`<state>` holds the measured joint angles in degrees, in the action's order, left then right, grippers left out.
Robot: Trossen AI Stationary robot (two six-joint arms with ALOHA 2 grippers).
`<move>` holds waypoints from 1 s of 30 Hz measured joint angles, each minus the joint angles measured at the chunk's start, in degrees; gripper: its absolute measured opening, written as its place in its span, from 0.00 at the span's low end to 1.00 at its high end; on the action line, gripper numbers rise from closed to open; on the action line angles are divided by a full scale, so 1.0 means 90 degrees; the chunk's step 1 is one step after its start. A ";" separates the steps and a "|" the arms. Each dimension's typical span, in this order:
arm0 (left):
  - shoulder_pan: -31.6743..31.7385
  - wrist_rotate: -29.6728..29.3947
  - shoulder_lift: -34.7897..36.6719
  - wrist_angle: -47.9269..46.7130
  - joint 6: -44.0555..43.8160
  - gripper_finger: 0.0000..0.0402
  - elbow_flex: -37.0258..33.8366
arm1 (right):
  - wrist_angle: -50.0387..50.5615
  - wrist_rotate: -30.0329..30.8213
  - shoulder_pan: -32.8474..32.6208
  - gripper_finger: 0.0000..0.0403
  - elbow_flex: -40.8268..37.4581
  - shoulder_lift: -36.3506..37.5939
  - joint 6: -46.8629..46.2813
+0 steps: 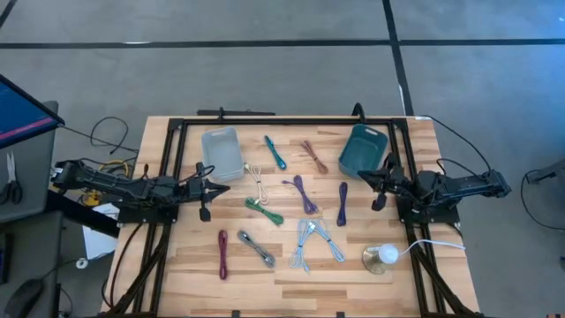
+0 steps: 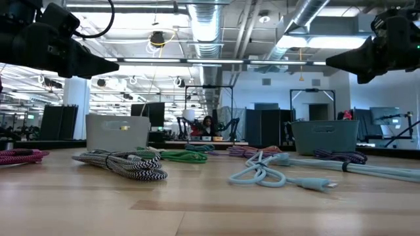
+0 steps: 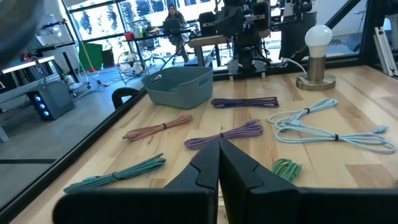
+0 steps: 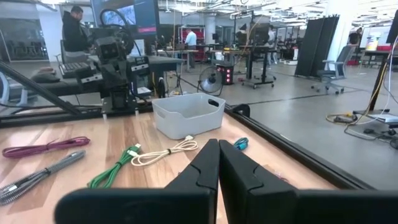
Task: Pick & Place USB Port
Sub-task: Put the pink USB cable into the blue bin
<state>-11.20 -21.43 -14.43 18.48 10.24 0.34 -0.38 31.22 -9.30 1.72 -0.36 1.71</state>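
Note:
Several coiled USB cables lie flat on the wooden table: teal [image 1: 274, 152], pink-brown [image 1: 313, 156], cream [image 1: 257, 182], purple [image 1: 301, 193], dark violet [image 1: 342, 203], green [image 1: 264, 210], magenta [image 1: 222, 253], grey braided [image 1: 255, 248] and light blue [image 1: 313, 240]. A light grey bin [image 1: 222, 152] and a teal bin [image 1: 364, 150] stand near the far edge. My left gripper [image 1: 225, 187] hovers shut left of the cream cable, above the table [image 3: 219, 142]. My right gripper [image 1: 362, 174] hovers shut beside the teal bin [image 4: 217, 142]. Neither touches anything.
A lamp with a white bulb [image 1: 381, 256] stands near the table's near right corner, its cord running to the right. Black frame rails [image 1: 177, 150] run along the table's left, right and far sides. In the low view both grippers hang well above the cables [image 2: 125, 162].

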 joint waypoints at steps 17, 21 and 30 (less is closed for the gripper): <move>0.0002 0.0000 0.0002 0.0002 -0.0010 0.02 0.0000 | -0.0030 0.0248 0.0005 0.00 -0.0005 0.0000 -0.0363; 0.0000 0.0002 0.0000 0.0002 -0.0016 0.01 0.0000 | 0.0481 0.0397 0.0005 0.00 0.0210 0.0000 -0.0732; 0.0000 0.0002 0.0002 0.0004 -0.0007 0.01 0.0000 | 0.1697 0.0442 0.0005 0.00 0.1121 -0.0610 -0.1868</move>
<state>-11.20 -21.41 -14.42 18.52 10.17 0.34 14.89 35.20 -9.26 11.80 -5.85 -15.10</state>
